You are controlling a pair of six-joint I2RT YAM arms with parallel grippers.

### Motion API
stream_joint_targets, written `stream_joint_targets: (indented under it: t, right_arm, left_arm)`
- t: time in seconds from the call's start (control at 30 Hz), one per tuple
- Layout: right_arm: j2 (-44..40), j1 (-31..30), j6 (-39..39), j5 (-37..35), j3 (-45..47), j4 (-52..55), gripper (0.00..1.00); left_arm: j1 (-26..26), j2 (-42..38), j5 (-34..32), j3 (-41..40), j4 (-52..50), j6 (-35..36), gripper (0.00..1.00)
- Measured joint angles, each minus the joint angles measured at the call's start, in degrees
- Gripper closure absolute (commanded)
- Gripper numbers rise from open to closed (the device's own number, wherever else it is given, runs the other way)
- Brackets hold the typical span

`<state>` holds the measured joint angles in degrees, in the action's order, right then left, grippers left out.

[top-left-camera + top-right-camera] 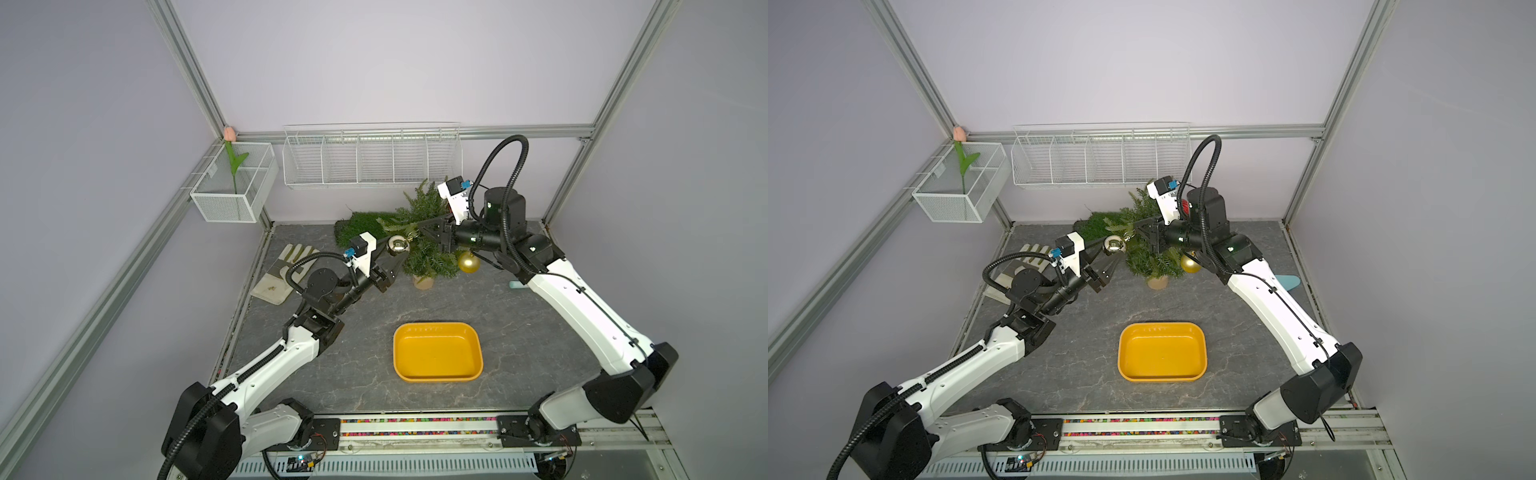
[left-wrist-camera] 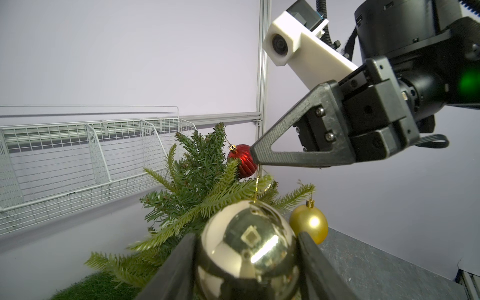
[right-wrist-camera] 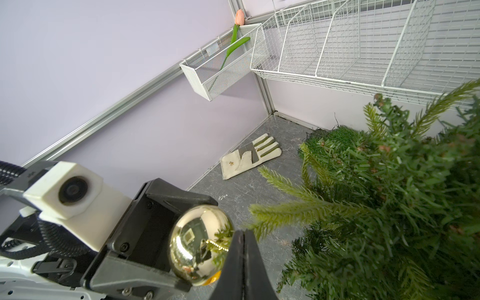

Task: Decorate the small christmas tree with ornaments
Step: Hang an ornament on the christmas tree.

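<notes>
Left wrist view has the left gripper (image 2: 246, 237) clamping the silver bauble (image 2: 246, 257) between part-open jaws at nine o'clock of the small christmas tree (image 1: 428, 257), the right gripper (image 2: 254, 153) pinched closed nearby, the tree bearing the red bauble (image 2: 244, 162) and gold bauble (image 2: 309, 223) at twelve o'clock of the yellow tray (image 1: 436, 377).

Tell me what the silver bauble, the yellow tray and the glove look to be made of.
The silver bauble: mirror-coated plastic or glass, cannot tell which; glossy, reflecting the room sharply. The yellow tray: likely moulded plastic; smooth, even colour, rounded corners. The glove: pale leather or canvas with grey patches; matte, creased, stained.
</notes>
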<state>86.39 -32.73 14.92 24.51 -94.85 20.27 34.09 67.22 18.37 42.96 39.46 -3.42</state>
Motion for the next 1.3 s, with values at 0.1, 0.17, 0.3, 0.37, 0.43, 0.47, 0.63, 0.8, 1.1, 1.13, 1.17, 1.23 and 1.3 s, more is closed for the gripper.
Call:
stream_joint_targets:
  t: [0.1,0.17,0.3,0.37,0.43,0.47,0.63,0.8,1.1,1.13,1.17,1.23,1.3]
  right_arm:
    - [0.2,0.0,-0.2,-0.7,-0.2,0.2,0.93]
    - [0.3,0.0,-0.3,-1.4,-0.3,0.6,0.93]
    - [0.3,0.0,-0.5,-2.7,-0.5,1.4,0.93]
    - [0.3,0.0,-0.6,-3.1,-0.6,1.6,0.93]
    - [0.5,0.0,-0.6,-3.2,-0.6,1.6,0.93]
    - [0.5,0.0,-0.6,-3.1,-0.6,1.5,0.93]
    - [1.0,0.0,-0.6,-2.6,-1.1,1.3,0.94]
    - [2.3,0.0,-0.6,-1.7,-2.6,1.0,0.94]
    - [2.6,0.0,-0.6,-1.8,-2.7,1.0,0.9]
    - [2.6,0.0,-0.7,-1.8,-2.7,1.1,0.87]
    - [2.6,0.0,-0.7,-1.7,-2.7,1.2,0.86]
    - [2.6,0.0,-0.9,-1.7,-2.7,1.3,0.82]
    - [2.6,0.0,-1.0,-1.7,-2.7,1.3,0.76]
  left_arm:
    - [-0.5,0.4,-0.3,0.0,-0.4,-0.7,0.6]
    - [-0.7,0.7,-0.3,0.3,-0.9,-0.9,0.6]
    - [-0.7,1.2,-0.3,0.9,-1.0,-1.4,0.6]
    - [-0.7,1.4,-0.3,1.1,-1.0,-1.7,0.6]
    - [-0.7,1.5,-0.2,1.2,-0.9,-2.0,0.6]
    - [-0.8,1.5,-0.1,1.3,-0.9,-2.2,0.6]
    - [-1.0,1.9,-0.1,2.2,-1.3,-2.7,0.61]
    - [-1.8,2.8,-0.1,4.3,-3.3,-4.0,0.61]
    - [-2.2,2.7,-0.1,4.4,-7.3,-5.1,0.61]
    - [-2.2,2.6,0.0,4.2,-7.6,-5.2,0.61]
    - [-2.2,2.3,-0.1,3.9,-7.8,-5.2,0.61]
    - [-2.2,1.5,-0.1,3.1,-8.2,-5.2,0.61]
    - [-2.3,0.9,-0.2,2.4,-8.5,-5.2,0.61]
